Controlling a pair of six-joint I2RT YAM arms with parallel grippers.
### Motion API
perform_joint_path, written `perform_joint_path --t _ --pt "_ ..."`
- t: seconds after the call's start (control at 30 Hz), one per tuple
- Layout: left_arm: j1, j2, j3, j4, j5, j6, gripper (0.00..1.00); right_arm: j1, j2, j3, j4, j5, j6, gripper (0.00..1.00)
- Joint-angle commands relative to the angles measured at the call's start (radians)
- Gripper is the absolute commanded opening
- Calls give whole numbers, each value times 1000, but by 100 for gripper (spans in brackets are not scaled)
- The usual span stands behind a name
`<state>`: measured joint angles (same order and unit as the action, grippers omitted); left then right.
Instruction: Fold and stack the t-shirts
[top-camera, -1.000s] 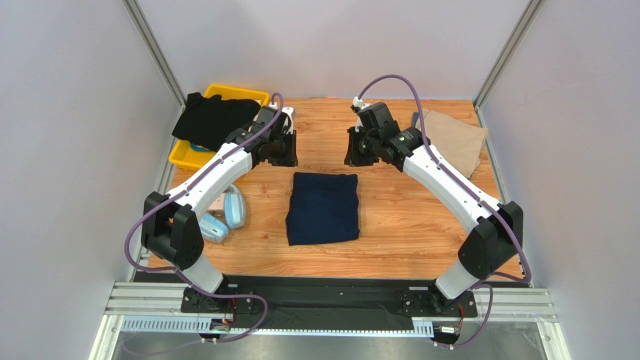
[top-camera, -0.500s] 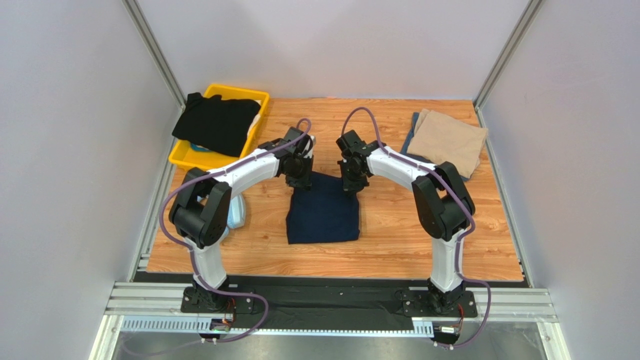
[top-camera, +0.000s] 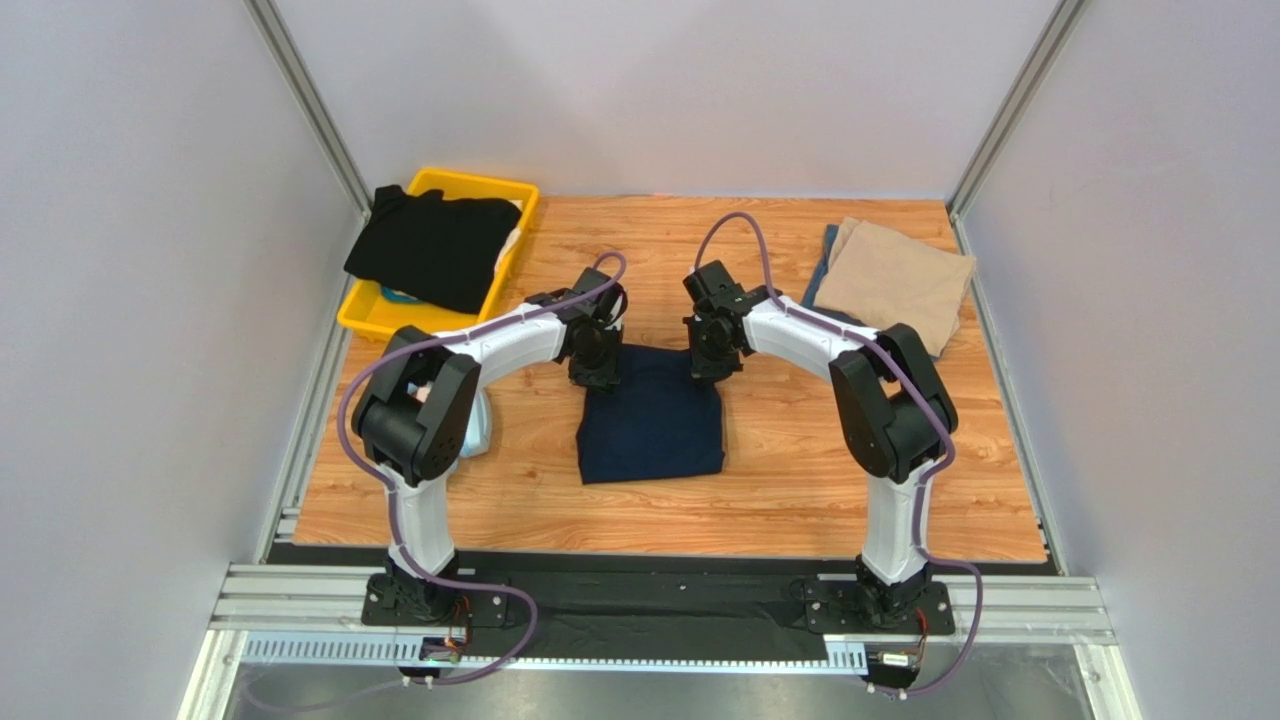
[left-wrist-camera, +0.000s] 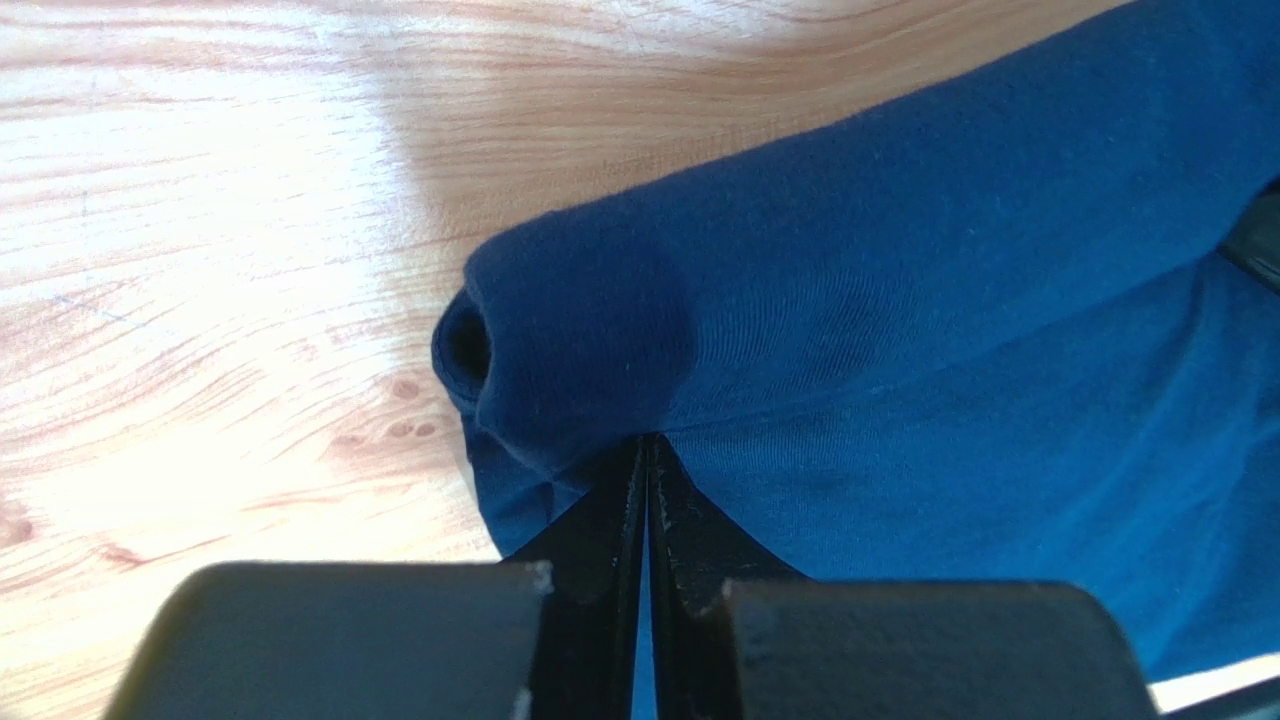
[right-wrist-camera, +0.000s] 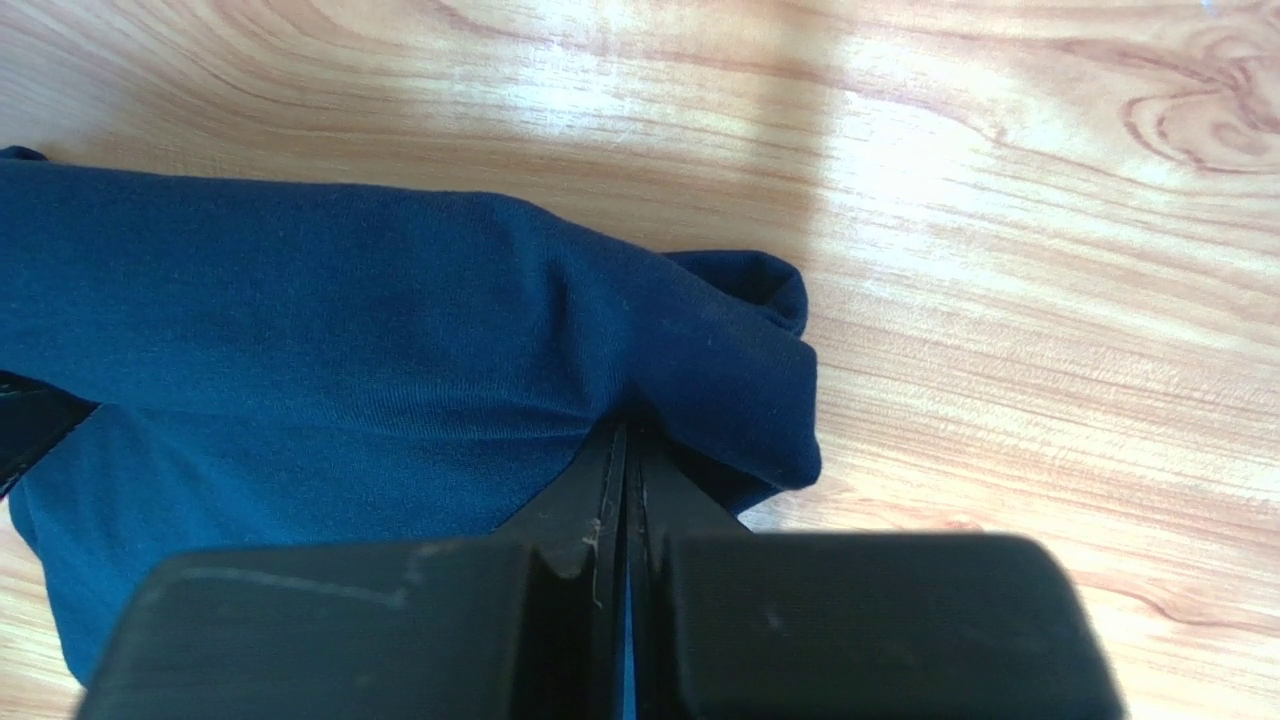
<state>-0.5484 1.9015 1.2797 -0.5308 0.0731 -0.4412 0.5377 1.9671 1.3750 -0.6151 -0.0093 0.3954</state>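
Left gripper (top-camera: 598, 374) and right gripper (top-camera: 703, 368), a second ago raised beyond the navy t-shirt (top-camera: 651, 432), now press shut on its far corners.

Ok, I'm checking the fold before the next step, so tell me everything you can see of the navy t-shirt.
The navy t-shirt is soft, dark blue knit cloth, folded into a rough rectangle that lies on the wooden table between the two arms. Its far edge is a rounded fold. The left gripper presses shut on its far left corner and the right gripper on its far right corner, and the cloth bunches at both spots. Nothing else touches it.
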Motion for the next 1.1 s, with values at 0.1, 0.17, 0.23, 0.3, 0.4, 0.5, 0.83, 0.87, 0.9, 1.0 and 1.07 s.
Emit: perform_joint_path --t 0.1,0.17,0.23,0.3,0.4,0.5,0.83,0.87,0.9,1.0,1.07 --pt "11 10 -3 -5 -35 1 7 -18 3 -80 38 48 -1 0" --pt "18 -5 -25 -9 -41 -2 7 -24 -8 -96 40 46 2 0" --pt "27 -22 -42 -9 -47 -2 13 -30 -19 -117 23 42 8 0" --pt "36 -59 -68 -8 -50 -5 25 -35 -69 -146 20 28 10 1" --pt "71 -120 -111 29 16 -1 39 -35 -178 -171 20 26 13 21" --pt "100 -157 -132 74 120 4 45 -35 -268 -172 0 49 7 27" --pt "128 -229 -210 95 315 6 56 -48 -528 -254 -26 25 0 48" --pt "131 -232 -230 141 339 -4 56 -47 -531 -270 -17 -33 3 48" --pt "136 -232 -249 161 375 -14 57 -45 -533 -281 -8 -53 14 48" --pt "139 -214 -304 207 395 -40 57 -42 -501 -315 55 -122 42 47" --pt "139 -200 -335 221 404 -44 57 -36 -455 -324 78 -142 52 46"
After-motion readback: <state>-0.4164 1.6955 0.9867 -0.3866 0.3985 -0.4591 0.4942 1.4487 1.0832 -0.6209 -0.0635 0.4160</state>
